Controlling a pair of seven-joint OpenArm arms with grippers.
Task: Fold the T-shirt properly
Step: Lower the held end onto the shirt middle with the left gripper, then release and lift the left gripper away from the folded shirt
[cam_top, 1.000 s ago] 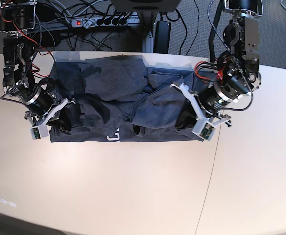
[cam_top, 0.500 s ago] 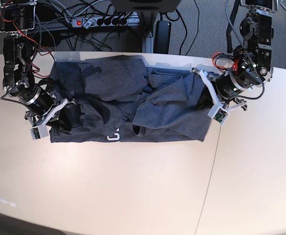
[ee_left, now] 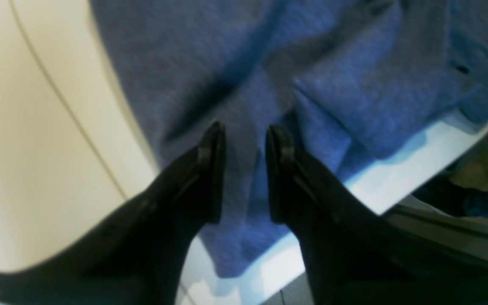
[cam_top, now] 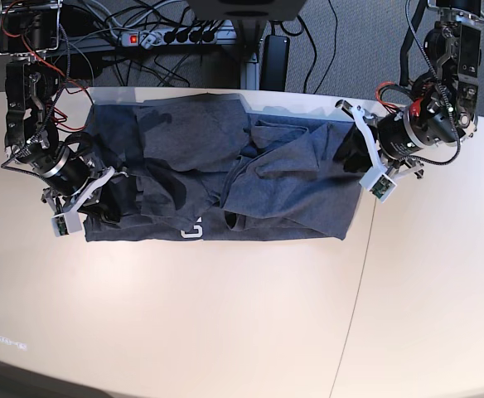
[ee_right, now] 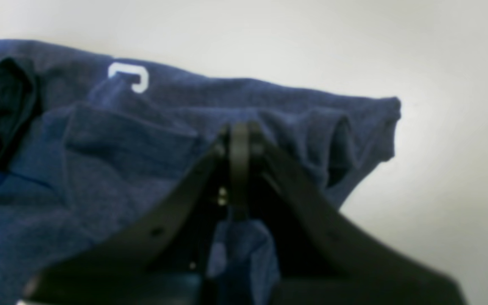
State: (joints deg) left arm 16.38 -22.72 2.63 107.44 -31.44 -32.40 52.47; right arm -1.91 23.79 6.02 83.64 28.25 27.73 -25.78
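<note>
We see a crumpled dark blue-grey T-shirt (cam_top: 217,178) spread across the pale tabletop (cam_top: 225,315) between two arms.

At left, the right gripper (ee_right: 239,135) has its fingers closed, holding nothing above the shirt near its edge. At right, the left gripper (ee_left: 244,140) hovers over the shirt's other edge, fingers parted, holding nothing.

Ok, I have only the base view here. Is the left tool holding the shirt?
Observer: No. In the left wrist view the left tool has its jaws apart and grips nothing; the shirt lies beyond them.
Operator: And the other one?
Observer: The right wrist view shows the right tool shut on nothing, above the shirt.
</note>
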